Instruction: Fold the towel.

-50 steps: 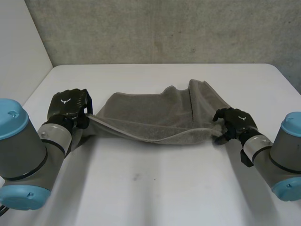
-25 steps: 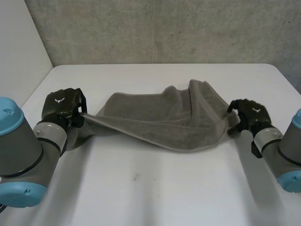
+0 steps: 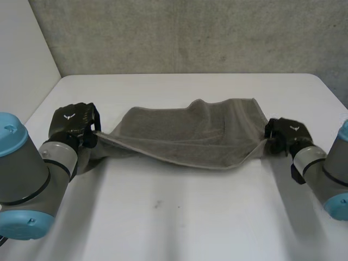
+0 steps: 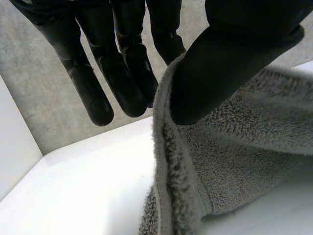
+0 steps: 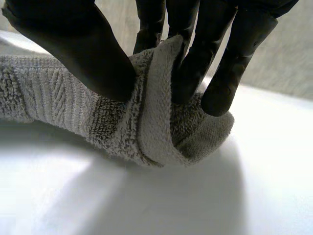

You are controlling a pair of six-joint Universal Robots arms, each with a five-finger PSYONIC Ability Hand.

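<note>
A grey towel [image 3: 179, 133] is stretched between my two hands, its near edge lifted off the white table [image 3: 179, 217] and its far part lying on it. My left hand [image 3: 74, 124] pinches the towel's left end. In the left wrist view the thumb [image 4: 230, 54] presses the towel's edge [image 4: 171, 147] against the fingers [image 4: 122, 73]. My right hand [image 3: 286, 133] holds the right end. In the right wrist view its thumb [image 5: 68, 44] and fingers [image 5: 220, 54] pinch a bunched corner of the towel [image 5: 156, 122] just above the table.
A concrete wall [image 3: 179, 32] stands behind the table's far edge, and a white panel [image 3: 22, 70] rises at the left. The table's right edge runs close to my right arm [image 3: 321, 174].
My right hand has shut on the towel's right end and drawn it to the right, pulling the towel taut and flattening its raised flap. My left hand drew slightly left.
</note>
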